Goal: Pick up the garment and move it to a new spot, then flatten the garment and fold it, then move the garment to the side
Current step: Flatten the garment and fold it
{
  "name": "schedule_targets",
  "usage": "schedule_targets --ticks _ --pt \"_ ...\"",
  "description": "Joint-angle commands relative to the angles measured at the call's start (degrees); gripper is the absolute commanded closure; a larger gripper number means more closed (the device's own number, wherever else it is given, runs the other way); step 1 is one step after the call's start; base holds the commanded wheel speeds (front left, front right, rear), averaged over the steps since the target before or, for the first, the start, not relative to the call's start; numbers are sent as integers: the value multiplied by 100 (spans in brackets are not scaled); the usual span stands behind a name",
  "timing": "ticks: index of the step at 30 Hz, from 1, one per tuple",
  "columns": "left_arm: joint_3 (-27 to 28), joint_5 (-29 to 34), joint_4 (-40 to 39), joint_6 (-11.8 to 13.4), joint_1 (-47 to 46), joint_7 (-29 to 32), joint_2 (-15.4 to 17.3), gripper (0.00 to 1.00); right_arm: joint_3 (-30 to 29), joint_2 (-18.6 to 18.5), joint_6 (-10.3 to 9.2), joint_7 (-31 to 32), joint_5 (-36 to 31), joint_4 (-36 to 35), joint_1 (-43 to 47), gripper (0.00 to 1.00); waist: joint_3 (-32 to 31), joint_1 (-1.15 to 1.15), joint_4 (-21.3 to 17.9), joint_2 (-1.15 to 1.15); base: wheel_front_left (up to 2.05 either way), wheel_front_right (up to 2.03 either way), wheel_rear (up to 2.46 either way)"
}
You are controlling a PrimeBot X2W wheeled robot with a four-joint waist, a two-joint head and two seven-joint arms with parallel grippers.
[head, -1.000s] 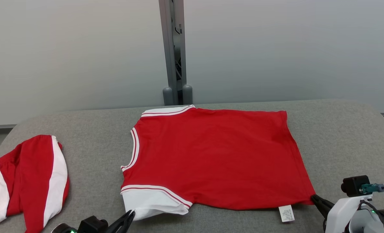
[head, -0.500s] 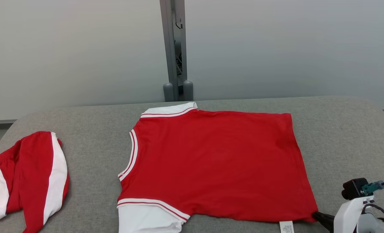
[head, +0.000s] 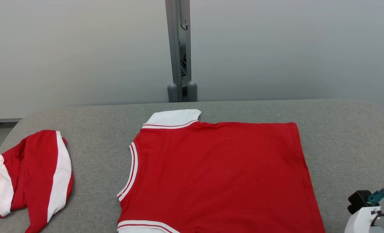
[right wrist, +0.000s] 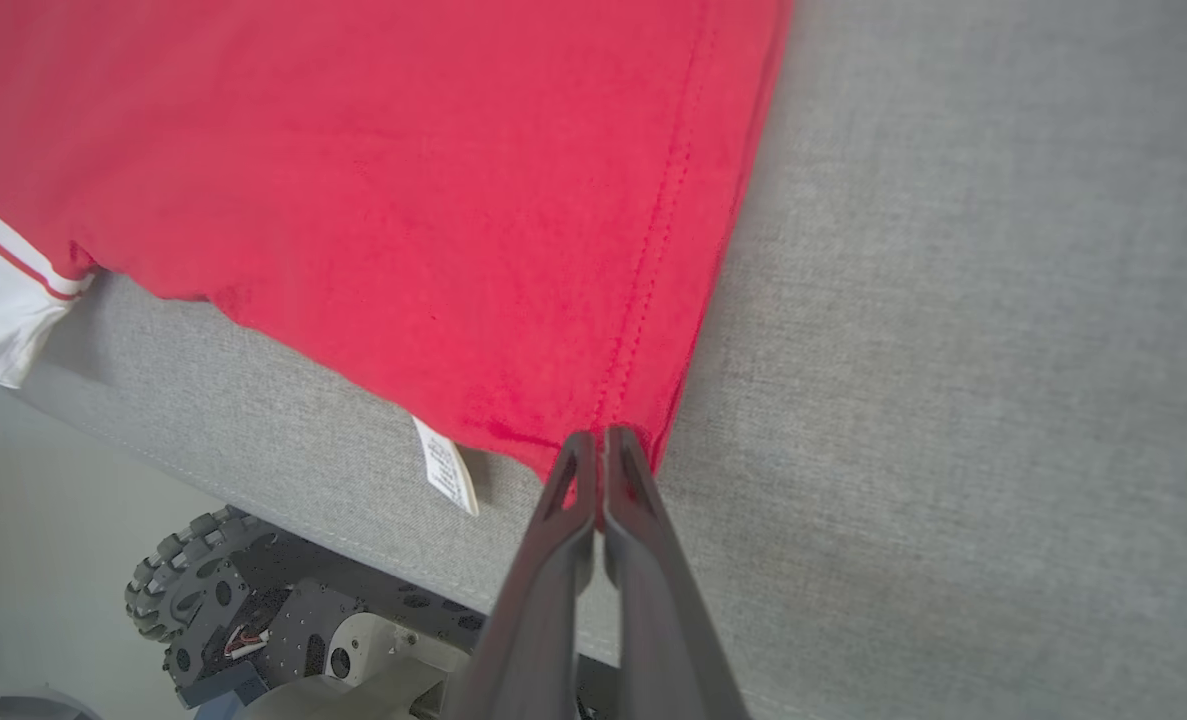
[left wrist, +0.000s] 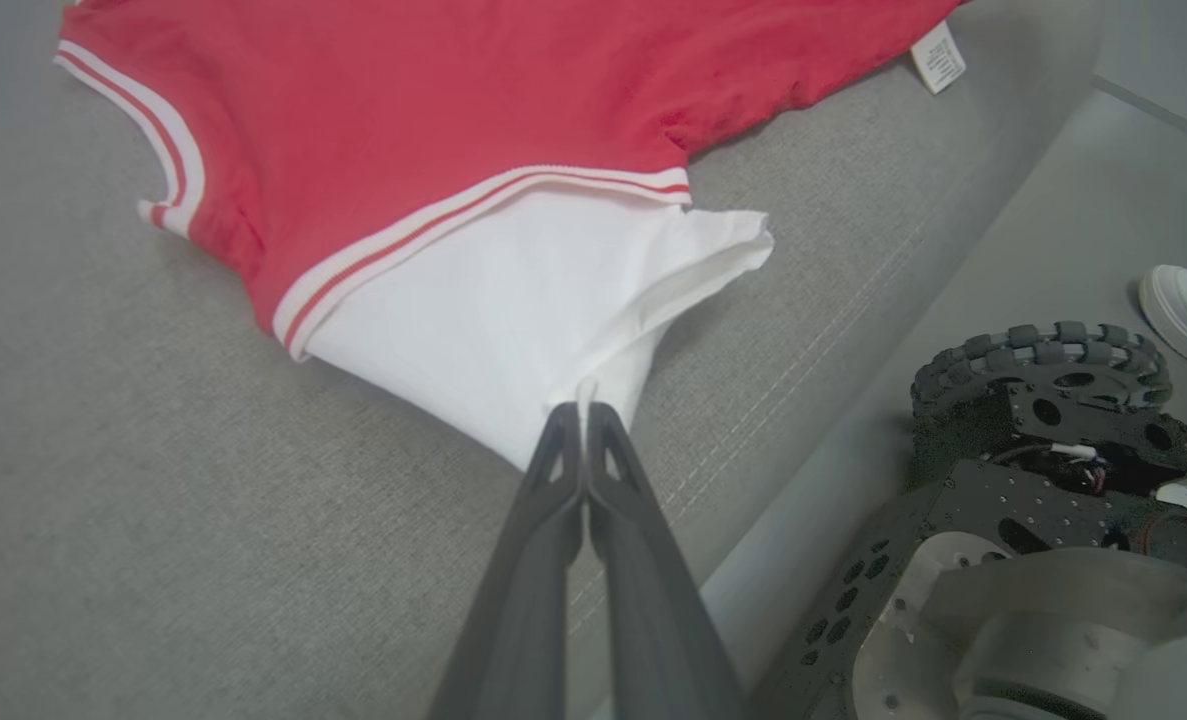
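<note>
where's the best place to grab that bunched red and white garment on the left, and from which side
Probably its right edge, along the white stripe: that edge lies low on the bare table, facing the red shirt, so the jaws could slide in from that side. The bunched garment looks layered elsewhere, so a pinch there may catch several folds.

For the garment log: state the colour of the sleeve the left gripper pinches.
The short fabric sleeve is white, with red-striped trim; clearest in left wrist view.
</note>
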Motion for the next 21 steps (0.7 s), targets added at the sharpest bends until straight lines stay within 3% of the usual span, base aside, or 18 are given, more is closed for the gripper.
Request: schedule_targets --ticks 1,6,21 --pt "-155 -141 -118 -4 -165 41 170 100 15 -98 0 137 84 -107 93 100 -2 0 10 0 0 0 0" --pt "-598 -405 -354 -4 -312 123 363 100 13 -294 0 432 326 -401 213 100 -32 0 34 0 0 0 0" --pt "-787 -605 -780 -5 -322 333 543 100 -55 -565 0 584 500 -763 362 100 -52 0 34 0 0 0 0"
